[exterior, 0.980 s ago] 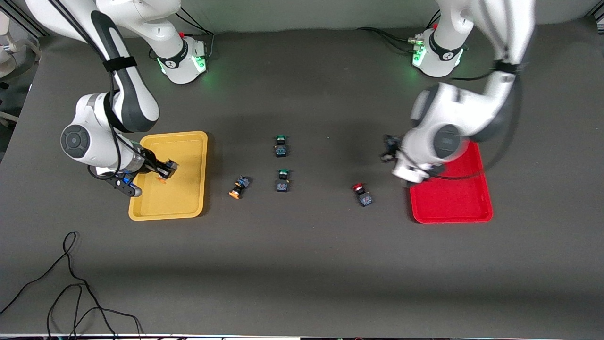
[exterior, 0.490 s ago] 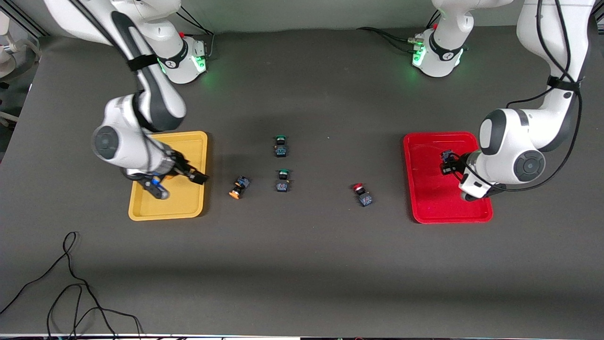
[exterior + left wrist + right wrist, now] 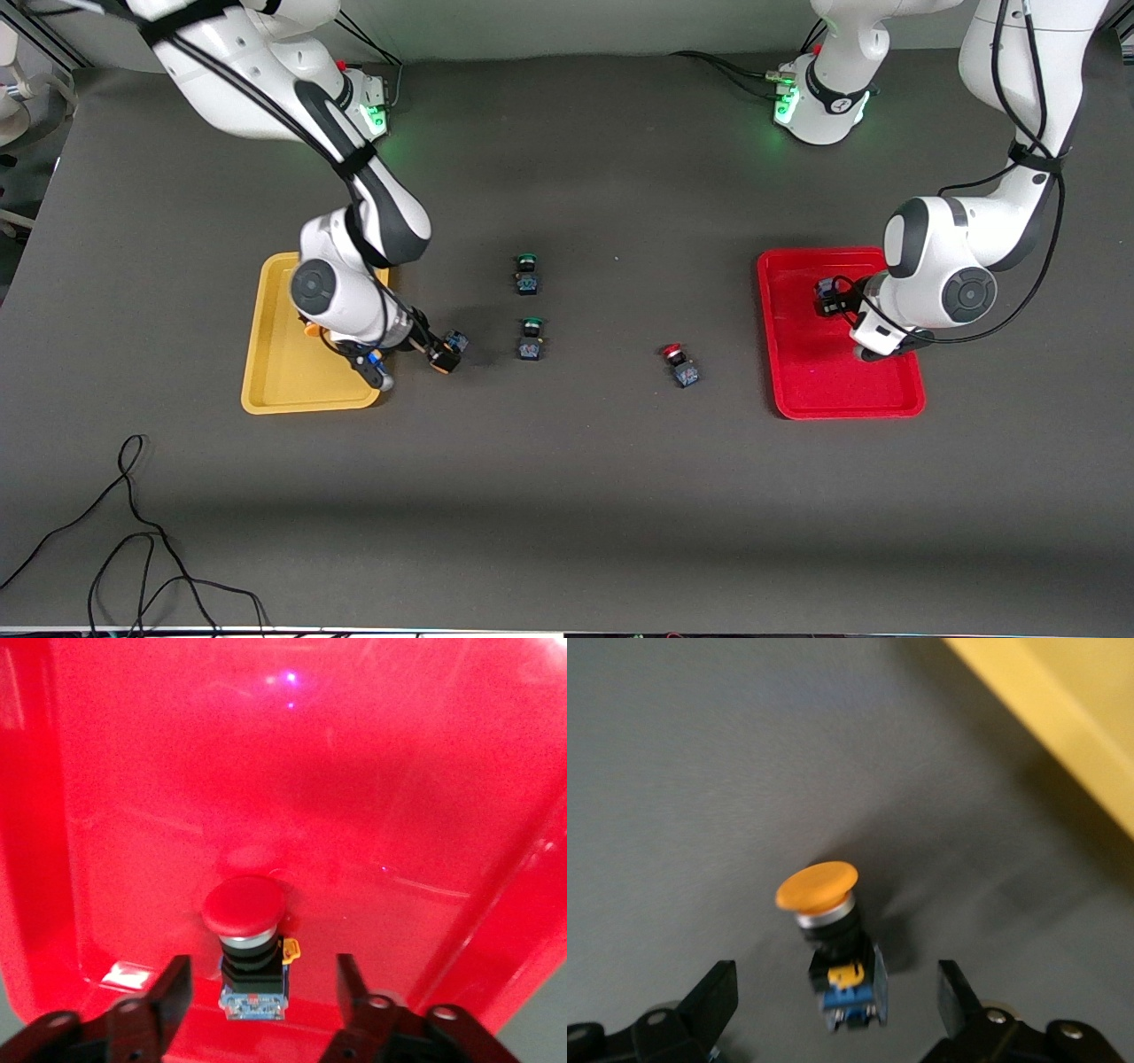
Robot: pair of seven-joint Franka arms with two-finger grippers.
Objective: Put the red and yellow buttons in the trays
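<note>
My left gripper (image 3: pixel 831 298) is low over the red tray (image 3: pixel 824 381), open, with its fingers on either side of a red button (image 3: pixel 249 908) that lies in the tray (image 3: pixel 354 771) without touching them. My right gripper (image 3: pixel 440 353) is open above the table beside the yellow tray (image 3: pixel 275 377), with a yellow button (image 3: pixel 818 886) lying below its fingers, untouched. A second yellow button (image 3: pixel 310 330) lies in the yellow tray, half hidden by the right arm. A second red button (image 3: pixel 680 363) lies on the table between the trays.
Two green-capped buttons (image 3: pixel 527 273) (image 3: pixel 531 338) stand mid-table, the nearer one close beside my right gripper. A loose black cable (image 3: pixel 133 532) lies at the near corner toward the right arm's end. The yellow tray's rim (image 3: pixel 1063 709) shows in the right wrist view.
My right gripper left the yellow tray, leaving a yellow button there, and moved to the yellow button on the table. My left gripper carried a red button to the red tray and opened.
</note>
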